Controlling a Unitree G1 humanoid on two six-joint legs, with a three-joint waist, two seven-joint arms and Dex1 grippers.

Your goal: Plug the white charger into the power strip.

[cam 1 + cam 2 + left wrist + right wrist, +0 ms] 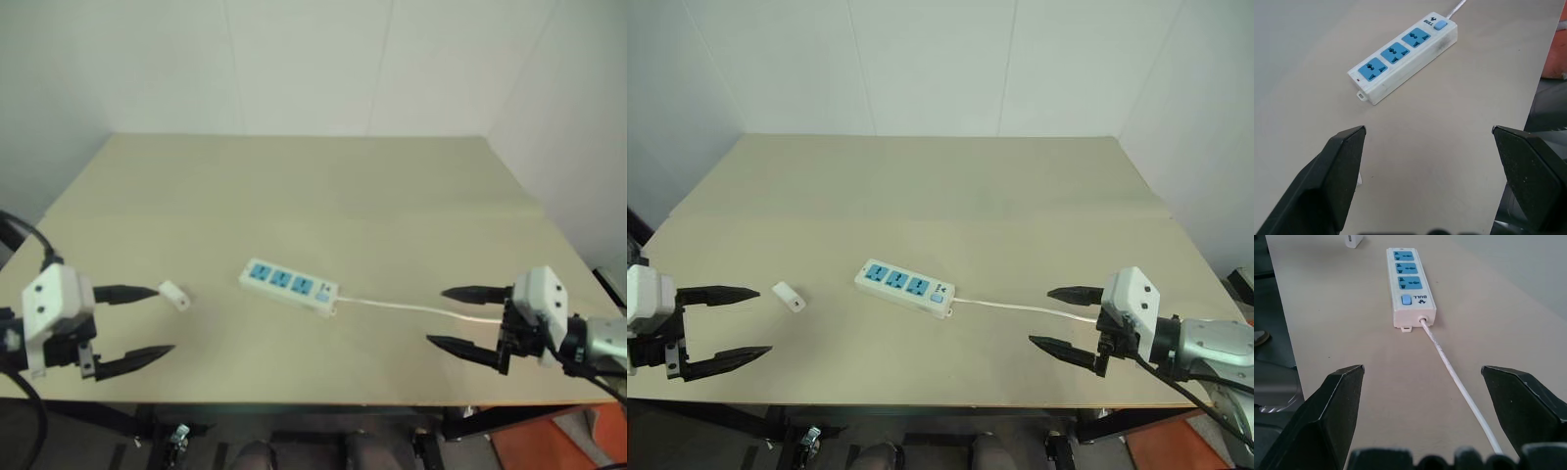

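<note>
smooth beige table (pixel 313 196) bearing a long white strip (pixel 290 286) with three blue sockets, thin cord (pixel 411 307), rounded white charger (pixel 174 294); left gripper (pixel 137 323) and right gripper (pixel 458 316) gape, empty.

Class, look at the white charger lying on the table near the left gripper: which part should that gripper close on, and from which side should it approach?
Probably its two long flat sides. The white charger lies flat on the table, clear of the power strip, just beyond the open left gripper. Coming down from above with the fingers straddling its narrow width looks best, since nothing crowds it.

beige table (pixel 294 186), power strip (pixel 289 285), white charger (pixel 174 294)
</note>
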